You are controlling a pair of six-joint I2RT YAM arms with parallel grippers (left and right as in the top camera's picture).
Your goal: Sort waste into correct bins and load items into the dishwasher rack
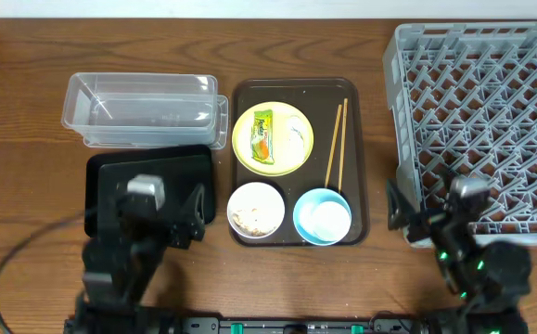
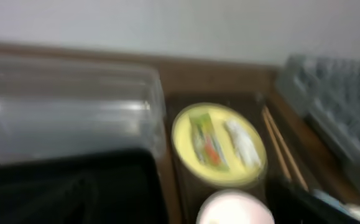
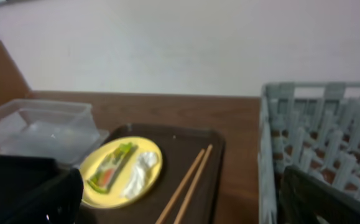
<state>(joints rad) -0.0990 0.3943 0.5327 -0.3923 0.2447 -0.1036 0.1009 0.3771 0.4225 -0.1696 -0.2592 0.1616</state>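
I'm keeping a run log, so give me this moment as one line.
stage: nothing sorted yet | yellow plate: green wrapper, tissue on it | white bowl: food scraps | chopsticks: on brown tray | dishwasher rack: empty

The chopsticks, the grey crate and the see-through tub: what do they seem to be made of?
Chopsticks: likely wood or bamboo, pale tan and matte. Grey crate: moulded plastic by its uniform lattice, dull finish. See-through tub: clear glossy plastic; the table shows through.
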